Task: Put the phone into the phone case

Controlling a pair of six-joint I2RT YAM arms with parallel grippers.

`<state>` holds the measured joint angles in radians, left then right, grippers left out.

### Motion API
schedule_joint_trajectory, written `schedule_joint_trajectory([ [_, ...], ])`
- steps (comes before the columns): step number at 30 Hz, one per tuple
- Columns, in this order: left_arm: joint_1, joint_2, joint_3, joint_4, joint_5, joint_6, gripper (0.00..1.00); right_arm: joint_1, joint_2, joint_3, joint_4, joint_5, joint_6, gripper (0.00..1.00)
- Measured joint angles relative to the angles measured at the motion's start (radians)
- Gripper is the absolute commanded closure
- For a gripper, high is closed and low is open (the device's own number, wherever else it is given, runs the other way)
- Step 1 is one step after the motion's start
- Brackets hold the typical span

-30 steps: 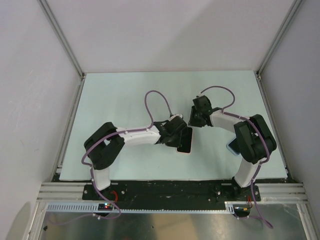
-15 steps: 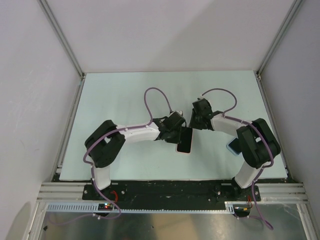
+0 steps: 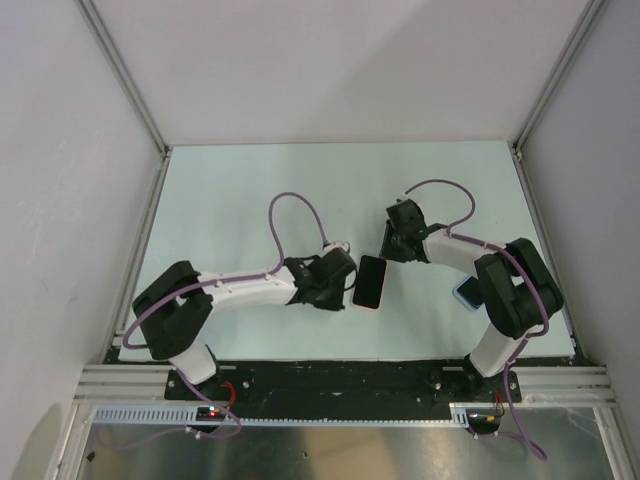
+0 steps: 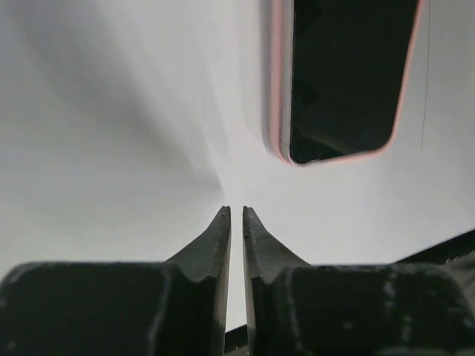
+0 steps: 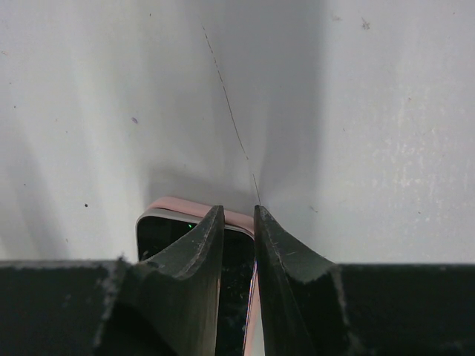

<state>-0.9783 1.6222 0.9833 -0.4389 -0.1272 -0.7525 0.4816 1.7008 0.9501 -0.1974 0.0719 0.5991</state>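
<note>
The phone (image 3: pixel 369 283), black screen up, lies on the pink phone case (image 4: pixel 278 111), not fully pressed in, on the table's middle. My left gripper (image 3: pixel 346 290) sits just left of it, clear of it. In the left wrist view its jaws (image 4: pixel 236 209) stand a narrow slit open with nothing between them, and the phone's end (image 4: pixel 345 81) lies ahead to the right. My right gripper (image 3: pixel 384 247) is at the phone's far corner. Its fingers (image 5: pixel 239 208) stand close together astride the phone's side edge (image 5: pixel 254 297), with the pink rim (image 5: pixel 178 204) showing just beyond the tips.
A light blue object (image 3: pixel 465 293) lies partly under my right arm's elbow near the table's right side. Grey walls with metal rails enclose the pale table (image 3: pixel 250 190) on three sides.
My left gripper has drawn back off the phone to the left and its jaws have parted slightly. The phone and my right gripper have stayed in place.
</note>
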Motion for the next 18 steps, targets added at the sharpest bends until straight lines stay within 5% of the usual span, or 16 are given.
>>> schedule_joint_trajectory([
  [5,-0.089,0.037,-0.023,0.036,0.025,-0.061,0.95,-0.002,0.000,0.000,0.000,-0.001,0.000,0.73],
  [12,-0.112,0.051,-0.023,0.066,-0.025,-0.127,0.83,-0.009,0.000,0.000,-0.002,-0.009,-0.001,0.70],
  [18,-0.046,0.004,-0.006,0.063,-0.064,-0.084,0.68,-0.018,-0.006,-0.002,-0.021,-0.008,-0.003,0.37],
])
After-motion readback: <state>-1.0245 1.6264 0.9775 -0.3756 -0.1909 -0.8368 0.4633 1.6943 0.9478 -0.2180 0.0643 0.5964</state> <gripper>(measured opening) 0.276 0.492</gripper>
